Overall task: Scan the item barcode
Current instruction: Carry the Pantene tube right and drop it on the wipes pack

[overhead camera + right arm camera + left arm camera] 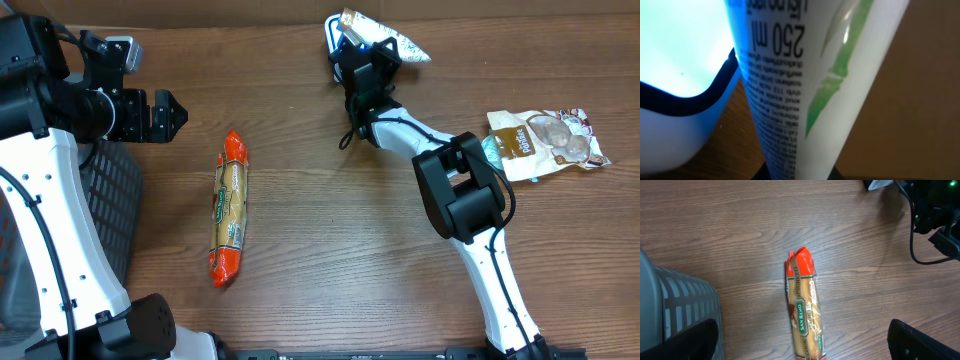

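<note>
The black left tool [176, 115] hangs at the end of the white left arm [40, 230], jaws spread wide; the white right arm [495, 275] stretches far forward, its black right tool [352, 48] clamped shut.

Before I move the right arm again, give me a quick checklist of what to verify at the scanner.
1. Grip: right fingers shut on the tube: ok.
2. Position: tube held close beside the lit scanner window: ok.
3. Barcode turned toward the scanner: cannot tell; only small print and a volume mark show.
4. Other arm: left fingers open, above and apart from the pasta pack: ok.
5. Scan registered: cannot tell.
</note>
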Available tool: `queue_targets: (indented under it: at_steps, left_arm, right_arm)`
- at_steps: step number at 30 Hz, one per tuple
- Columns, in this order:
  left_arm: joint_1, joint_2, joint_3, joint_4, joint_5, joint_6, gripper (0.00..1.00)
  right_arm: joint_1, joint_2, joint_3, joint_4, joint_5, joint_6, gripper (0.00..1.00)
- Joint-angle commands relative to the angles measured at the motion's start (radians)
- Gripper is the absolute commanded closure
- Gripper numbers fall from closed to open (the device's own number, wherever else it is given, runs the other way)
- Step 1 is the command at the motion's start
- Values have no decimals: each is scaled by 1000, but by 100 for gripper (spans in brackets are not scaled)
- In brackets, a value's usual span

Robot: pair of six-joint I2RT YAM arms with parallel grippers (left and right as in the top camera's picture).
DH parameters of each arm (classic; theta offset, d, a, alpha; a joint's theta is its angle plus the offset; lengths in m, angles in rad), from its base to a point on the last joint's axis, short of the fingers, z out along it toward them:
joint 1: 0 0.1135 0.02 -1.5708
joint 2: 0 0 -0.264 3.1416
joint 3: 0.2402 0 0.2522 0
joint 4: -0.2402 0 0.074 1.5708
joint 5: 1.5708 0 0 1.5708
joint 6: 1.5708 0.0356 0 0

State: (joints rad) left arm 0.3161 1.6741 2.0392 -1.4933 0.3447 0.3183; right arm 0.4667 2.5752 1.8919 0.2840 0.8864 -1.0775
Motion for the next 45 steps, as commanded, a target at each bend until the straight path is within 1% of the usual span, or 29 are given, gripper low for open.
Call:
queue_targets:
  at_steps: [1, 5, 13, 17, 20, 21, 24, 26, 28, 30, 33, 34, 36, 37, 38, 39, 41, 45]
  left_arm:
    - [-2, 2, 5, 2, 12, 22, 1]
    - [-2, 2, 5, 2, 11, 22, 1]
    - [-2, 2, 5, 2, 11, 22, 1]
    - [-2, 2, 5, 2, 12, 22, 0]
    - [-2, 2, 5, 2, 11, 22, 0]
    - [-2, 2, 5, 2, 12, 22, 0]
    - [-2, 2, 5, 2, 12, 22, 0]
    - [-2, 2, 5, 2, 11, 22, 1]
    - [-2, 2, 5, 2, 11, 22, 0]
    - [-2, 2, 5, 2, 11, 22, 0]
    - [-2, 2, 5, 2, 11, 22, 1]
    - [-2, 2, 5, 2, 11, 22, 0]
    - [-2, 2, 5, 2, 12, 22, 0]
    - [-2, 2, 5, 2, 12, 22, 1]
    - [-2, 2, 5, 2, 11, 22, 0]
    - [-2, 2, 5, 2, 12, 22, 1]
    - [-2, 2, 5, 2, 12, 22, 0]
    - [-2, 2, 5, 2, 12, 22, 0]
  right_arm:
    - [18, -15, 26, 71, 64, -58, 96]
    - [30, -17, 25, 132, 89, -117, 96]
    - [66, -80, 25, 104, 165, -133, 96]
    - [77, -167, 25, 21, 168, -114, 96]
    - [82, -250, 25, -77, 167, -35, 96]
    - [82, -280, 25, -127, 166, -5, 96]
    - [84, -384, 25, -361, 106, 143, 96]
    - [84, -467, 25, -573, -6, 293, 96]
    - [80, -562, 25, -779, -192, 476, 96]
    - [55, -658, 25, -945, -429, 647, 96]
    - [-29, -780, 25, -1123, -822, 852, 96]
    - [-71, -814, 25, -1176, -985, 887, 96]
    - [-176, -859, 25, -1283, -1315, 893, 96]
    - [-247, -871, 25, -1344, -1461, 892, 96]
    - [-309, -874, 25, -1397, -1554, 888, 96]
    - [-377, -873, 24, -1453, -1619, 887, 96]
    - [-484, -864, 0, -1509, -1640, 887, 96]
    - [-669, -856, -130, -1498, -1643, 906, 96]
